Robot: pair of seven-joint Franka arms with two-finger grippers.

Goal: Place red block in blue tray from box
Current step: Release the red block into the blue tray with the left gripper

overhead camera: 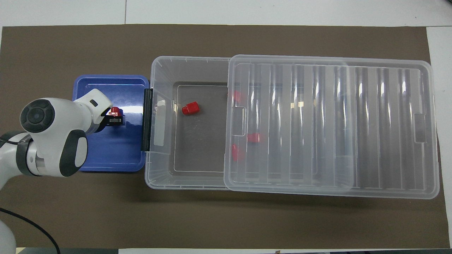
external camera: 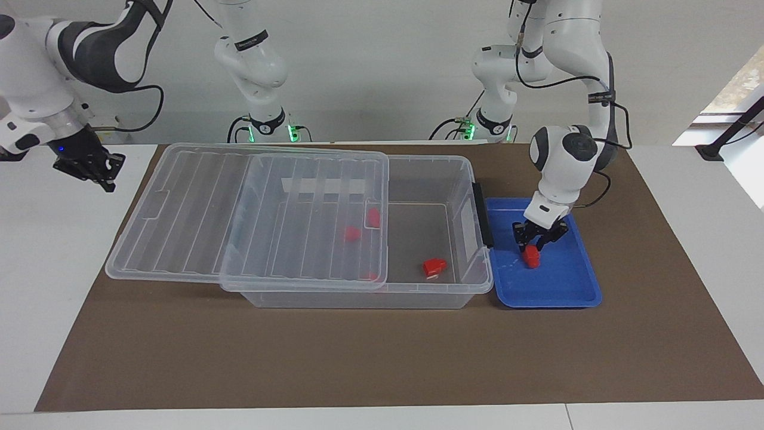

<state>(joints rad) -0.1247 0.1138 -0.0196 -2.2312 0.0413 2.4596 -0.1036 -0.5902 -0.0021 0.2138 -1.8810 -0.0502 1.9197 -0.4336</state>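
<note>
Judging by its small, rigid, smooth look, the red block is handled lightly; it sits in the blue tray, the left gripper fingers spread just above it, the right gripper waiting, its fingers shut.

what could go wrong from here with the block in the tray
The left gripper sits right over the red block in the blue tray; if a finger drags on lifting, the block could tip or slide. The arm stands close to the box and its black latch, so a careless retreat might bump them.
</note>
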